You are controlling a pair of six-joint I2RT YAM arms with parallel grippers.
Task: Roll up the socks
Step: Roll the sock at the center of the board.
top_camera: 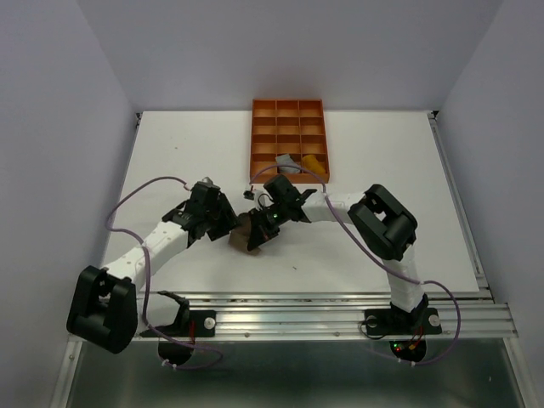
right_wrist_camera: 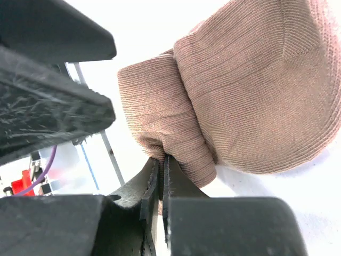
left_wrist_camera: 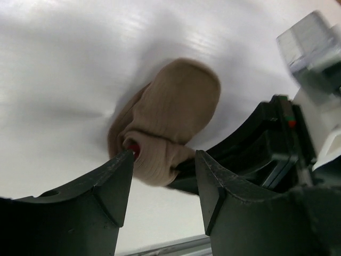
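Top external: fixed high at near edge, looked down over whole table (top_camera: 170, 153). Left, right wrist: low, very close, faced taupe-brown sock (left_wrist_camera: 176, 117) from opposing sides; all three shared it.

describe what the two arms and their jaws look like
The left arm and right arm have white link tubes with chunky black joint housings on black bases. A thin purple cable loops along each. The jaws are matte black, broad and blocky.

Orange plastic tray (top_camera: 289, 110) with a grid of compartments, at far-centre of the white flat desk (top_camera: 399, 187). Desk surface extends left, right and nearer of the tray. Silver metal rail (top_camera: 297, 316) well nearer than the tray.
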